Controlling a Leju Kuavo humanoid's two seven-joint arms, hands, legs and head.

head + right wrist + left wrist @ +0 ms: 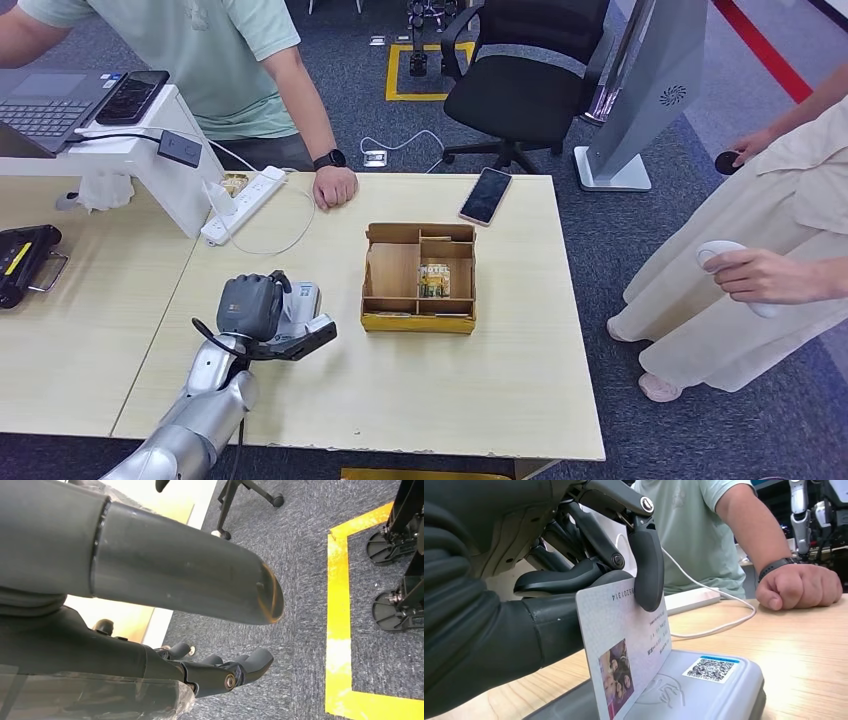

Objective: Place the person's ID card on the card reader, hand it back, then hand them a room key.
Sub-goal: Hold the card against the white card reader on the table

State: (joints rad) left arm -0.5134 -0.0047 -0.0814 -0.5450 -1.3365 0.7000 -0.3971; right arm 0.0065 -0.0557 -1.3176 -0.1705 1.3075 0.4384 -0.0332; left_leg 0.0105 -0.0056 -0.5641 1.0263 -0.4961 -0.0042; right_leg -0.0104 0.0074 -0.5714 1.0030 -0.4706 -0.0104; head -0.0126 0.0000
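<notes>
The left hand [574, 575] is pinching the ID card [626, 645] between thumb and fingers, standing its lower edge on the card reader [704, 690] beneath, apparently for scanning. Beyond it, the cardboard box [419, 277] is holding room keys [435, 281]. The right hand [220, 672] is hanging empty, fingers apart.

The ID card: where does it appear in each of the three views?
Head view: hidden under the left hand, over the card reader.
Left wrist view: ID card centre, pinched upright, its lower edge at the reader.
Right wrist view: not in it.
Shared landmark: the person's watch.
</notes>
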